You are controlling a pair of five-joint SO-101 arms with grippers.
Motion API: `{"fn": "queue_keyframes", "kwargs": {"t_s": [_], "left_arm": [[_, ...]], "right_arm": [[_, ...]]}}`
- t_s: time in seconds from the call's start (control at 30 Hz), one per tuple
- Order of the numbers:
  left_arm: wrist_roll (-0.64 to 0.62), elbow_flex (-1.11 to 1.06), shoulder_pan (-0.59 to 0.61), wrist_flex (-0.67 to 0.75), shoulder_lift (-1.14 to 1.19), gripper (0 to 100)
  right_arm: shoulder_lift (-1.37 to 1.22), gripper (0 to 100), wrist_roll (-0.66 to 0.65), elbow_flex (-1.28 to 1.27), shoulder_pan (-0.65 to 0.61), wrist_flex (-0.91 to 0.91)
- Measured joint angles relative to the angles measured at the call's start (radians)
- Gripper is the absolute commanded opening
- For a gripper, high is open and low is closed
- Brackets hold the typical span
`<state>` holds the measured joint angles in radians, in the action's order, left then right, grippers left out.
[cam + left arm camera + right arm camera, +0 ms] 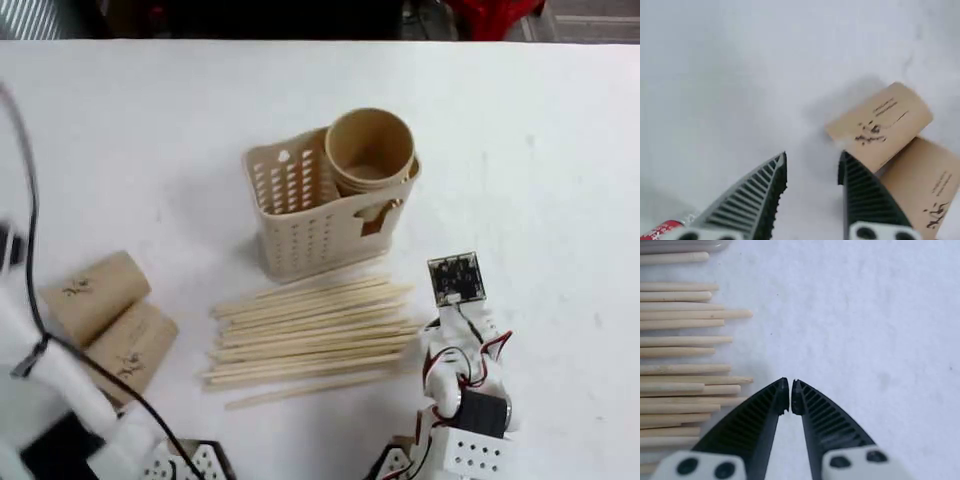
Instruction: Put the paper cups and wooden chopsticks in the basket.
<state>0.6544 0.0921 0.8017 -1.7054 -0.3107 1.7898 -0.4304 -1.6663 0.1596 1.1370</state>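
Left gripper [812, 167], jaws parted and empty, hangs over the table [520, 150] just beside two cups [880, 125]. They lie on their sides, touching, with long axes slanting across the table. Right gripper [790, 392], pinched closed on nothing, sits at the tips of the chopsticks [685, 340]. These lie roughly parallel before the basket [300, 230], running along its long side. A stack [370, 150] already stands inside. Best bet: straddle the nearer cup across its width, not end-on.

Stacked paper cups [370, 150] stand upright in the cream basket [300, 220]. Two loose cups [95, 297] lie sideways, touching. Wooden chopsticks [310, 330] lie beside the basket.
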Motion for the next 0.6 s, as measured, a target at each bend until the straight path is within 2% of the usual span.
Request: {"fn": "queue_keyframes", "kwargs": {"t_s": [0.13,0.27,0.43,0.6], "left_arm": [[0.133,-0.305,0.146,0.117,-0.138,29],[0.195,-0.577,0.198,0.258,-0.199,29],[0.199,-0.795,0.193,0.431,-0.203,29],[0.117,-0.855,0.104,0.468,-0.203,29]], "right_arm": [[0.0,2.5,0.0,0.0,-0.003,0.0],[0.0,2.5,0.0,0.0,-0.003,0.0],[0.0,2.5,0.0,0.0,-0.003,0.0],[0.0,2.5,0.0,0.0,-0.003,0.0]]}}
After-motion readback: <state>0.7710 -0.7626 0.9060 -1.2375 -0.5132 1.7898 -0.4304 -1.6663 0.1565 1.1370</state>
